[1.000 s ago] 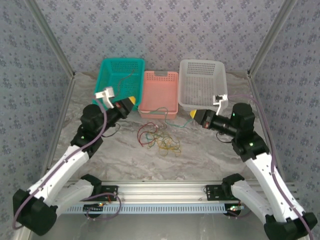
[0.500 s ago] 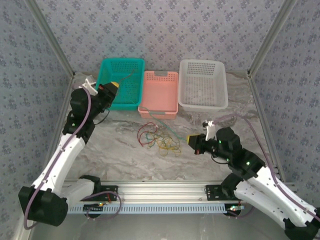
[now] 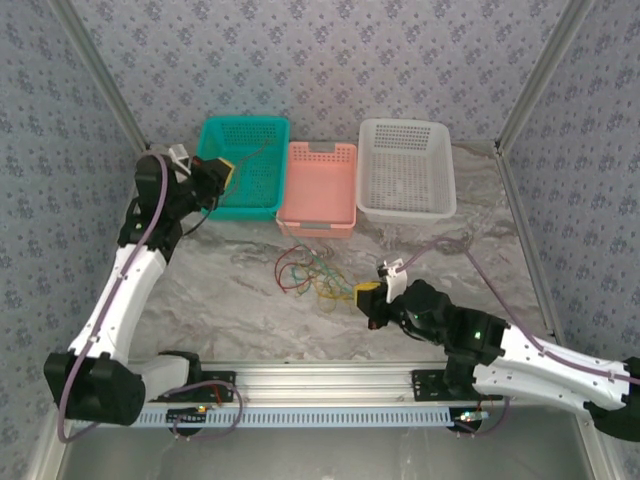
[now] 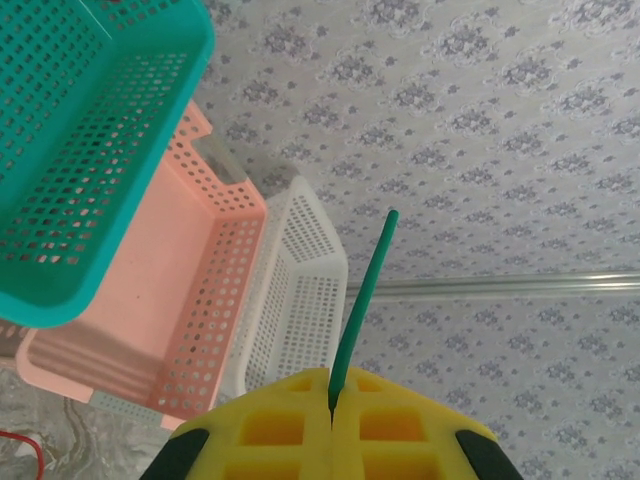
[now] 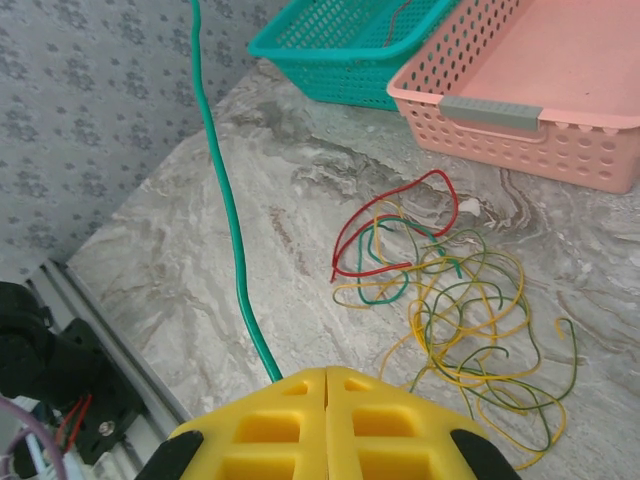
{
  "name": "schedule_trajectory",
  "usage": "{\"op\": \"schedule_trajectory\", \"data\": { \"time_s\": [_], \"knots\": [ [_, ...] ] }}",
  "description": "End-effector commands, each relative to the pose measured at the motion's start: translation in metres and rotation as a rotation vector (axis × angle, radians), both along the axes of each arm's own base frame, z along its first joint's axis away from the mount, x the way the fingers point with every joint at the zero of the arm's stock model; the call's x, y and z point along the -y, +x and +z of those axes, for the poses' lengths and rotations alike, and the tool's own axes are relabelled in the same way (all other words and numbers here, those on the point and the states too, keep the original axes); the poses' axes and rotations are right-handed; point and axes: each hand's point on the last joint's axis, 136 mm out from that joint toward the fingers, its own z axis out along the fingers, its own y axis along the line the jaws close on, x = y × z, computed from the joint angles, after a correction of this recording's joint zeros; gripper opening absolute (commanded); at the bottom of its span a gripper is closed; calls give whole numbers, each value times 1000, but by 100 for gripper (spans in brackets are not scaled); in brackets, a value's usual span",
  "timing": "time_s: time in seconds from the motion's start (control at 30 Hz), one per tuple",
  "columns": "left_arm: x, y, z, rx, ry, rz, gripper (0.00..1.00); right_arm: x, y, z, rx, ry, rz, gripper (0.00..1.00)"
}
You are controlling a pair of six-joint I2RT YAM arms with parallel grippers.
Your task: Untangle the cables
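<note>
Marbled tabletop (image 3: 200, 290) carries a tangle of cables (image 3: 320, 278). Up by the baskets, the left end effector (image 4: 330, 388) is clamped on a green cable (image 4: 365, 290), and the right end effector (image 5: 327, 380) pinches a green cable too

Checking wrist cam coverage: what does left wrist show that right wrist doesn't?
Left wrist: white basket, and the green cable's tip poking past the left fingers. Right wrist: the whole tangle of cables on the table, green cable running up from the right fingers. Both: teal basket, pink basket, shut yellow fingers clamped on green cable.
</note>
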Motion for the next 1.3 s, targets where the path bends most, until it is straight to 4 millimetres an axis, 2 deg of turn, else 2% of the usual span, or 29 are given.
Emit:
{"op": "schedule_trajectory", "data": {
  "time_s": [0.0,0.07,0.17,0.33,0.47,0.53,0.57,0.63,0.77,0.87,0.9,0.97,1.03,1.13,1.2,1.27],
  "knots": [
    [-7,31,44,131,26,71,0,12,4,-19,0,-141,-28,0],
    [17,43,38,121,89,4,0,6,13,-3,6,-130,-36,0],
    [47,64,21,92,218,-79,0,1,40,14,-28,-133,-71,0],
    [88,100,-12,58,367,-171,0,-4,94,16,-133,-135,-145,0],
    [118,131,-42,22,450,-230,0,-6,132,10,-190,-121,-174,0],
    [129,147,-64,-13,496,-249,0,-8,149,6,-218,-112,-181,0],
    [134,157,-66,-9,514,-249,0,-9,159,0,-234,-120,-190,0],
    [139,172,-91,-51,548,-256,0,-10,178,-9,-265,-126,-199,0],
    [145,193,-123,-88,611,-260,0,-13,210,-27,-311,-124,-212,0],
    [150,206,-140,-113,641,-281,10,-21,234,-38,-338,-128,-212,0],
    [151,207,-148,-136,657,-293,18,-23,240,-46,-358,-134,-209,0],
    [150,208,-153,-158,677,-299,50,-28,249,-59,-394,-148,-204,0],
    [147,207,-150,-161,713,-288,65,-30,256,-75,-432,-180,-213,0],
    [144,198,-128,-131,772,-261,77,-26,265,-92,-457,-204,-235,0],
    [144,191,-110,-107,794,-246,79,-25,268,-98,-464,-211,-238,1],
    [141,182,-93,-92,809,-228,79,-26,271,-99,-466,-217,-233,7]
  ]
}}
